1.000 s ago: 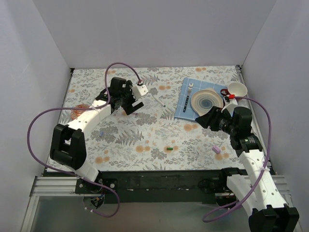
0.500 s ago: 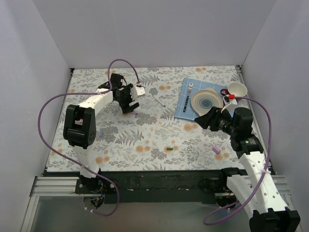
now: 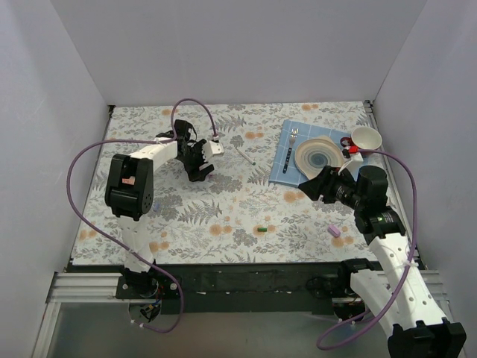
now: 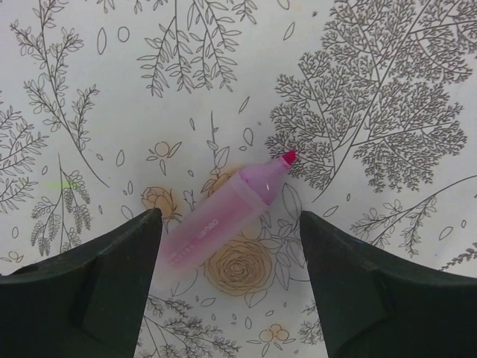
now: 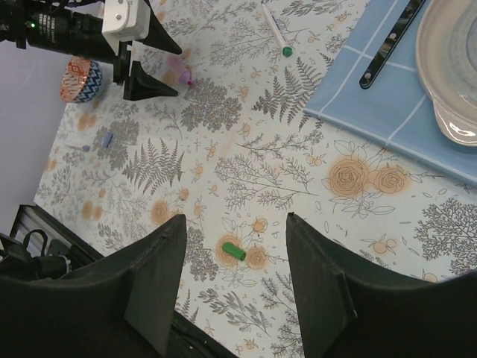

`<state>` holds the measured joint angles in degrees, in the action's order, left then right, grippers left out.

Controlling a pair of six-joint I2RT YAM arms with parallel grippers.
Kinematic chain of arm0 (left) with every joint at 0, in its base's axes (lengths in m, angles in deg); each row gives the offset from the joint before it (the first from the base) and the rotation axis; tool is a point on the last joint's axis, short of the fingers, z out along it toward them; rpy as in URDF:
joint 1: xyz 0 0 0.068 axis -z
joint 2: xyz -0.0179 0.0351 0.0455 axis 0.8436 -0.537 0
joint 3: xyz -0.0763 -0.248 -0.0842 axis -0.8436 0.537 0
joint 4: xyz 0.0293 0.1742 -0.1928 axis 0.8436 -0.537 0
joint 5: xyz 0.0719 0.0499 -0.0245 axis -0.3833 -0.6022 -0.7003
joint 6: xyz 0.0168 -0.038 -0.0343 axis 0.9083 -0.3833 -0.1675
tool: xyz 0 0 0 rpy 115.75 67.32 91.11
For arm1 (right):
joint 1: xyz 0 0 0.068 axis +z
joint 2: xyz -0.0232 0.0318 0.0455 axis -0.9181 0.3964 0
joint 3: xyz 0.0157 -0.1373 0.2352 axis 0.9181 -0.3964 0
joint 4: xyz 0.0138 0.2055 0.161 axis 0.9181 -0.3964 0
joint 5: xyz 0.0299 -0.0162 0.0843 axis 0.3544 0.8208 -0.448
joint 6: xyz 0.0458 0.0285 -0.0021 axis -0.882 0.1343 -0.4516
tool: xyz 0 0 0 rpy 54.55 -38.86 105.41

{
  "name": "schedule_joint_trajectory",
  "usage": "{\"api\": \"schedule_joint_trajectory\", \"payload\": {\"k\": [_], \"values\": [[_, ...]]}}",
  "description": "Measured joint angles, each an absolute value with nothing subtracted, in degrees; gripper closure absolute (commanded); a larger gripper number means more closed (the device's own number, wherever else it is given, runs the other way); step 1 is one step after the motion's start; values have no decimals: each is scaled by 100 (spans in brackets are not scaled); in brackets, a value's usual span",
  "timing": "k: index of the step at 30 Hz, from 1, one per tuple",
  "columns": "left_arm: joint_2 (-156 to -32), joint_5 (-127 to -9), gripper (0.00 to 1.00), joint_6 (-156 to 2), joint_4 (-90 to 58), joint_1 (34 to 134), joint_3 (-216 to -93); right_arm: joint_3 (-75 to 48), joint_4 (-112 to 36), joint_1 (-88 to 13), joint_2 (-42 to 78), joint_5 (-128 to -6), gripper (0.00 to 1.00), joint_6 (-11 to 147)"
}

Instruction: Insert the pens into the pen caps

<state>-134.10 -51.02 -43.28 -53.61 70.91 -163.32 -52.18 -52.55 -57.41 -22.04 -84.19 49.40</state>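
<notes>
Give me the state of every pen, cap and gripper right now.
Pink-lilac plastic stick pen: uncapped, lying flat.
Thin whitish pen: uncapped, lying flat.
Short green plastic cap: lying loose.
Short lilac plastic cap: lying loose.
Left gripper: jaws open astride the pink-lilac pen.
Right gripper: jaws open, empty.

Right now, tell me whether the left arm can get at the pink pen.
Probably yes. The left gripper hangs right above the pink pen, its open jaws on either side of the barrel, and nothing else lies between them.
</notes>
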Motion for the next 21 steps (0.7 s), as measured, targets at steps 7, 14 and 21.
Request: {"api": "schedule_joint_trajectory", "payload": {"k": [7,14,21], "values": [[-13488,-4984,54,-4326,-5379,7038,-16422,-5218,-5281,-5669,-2219,-8358,36,5023],[-13405,-4975,96,-4328,-5344,7087,-16238,-5218,-5281,-5619,-2219,-8338,36,5055],[-13016,-4774,100,-4671,-5254,7159,-15716,-5235,-5187,-5612,-2206,-8393,30,4721]]}}
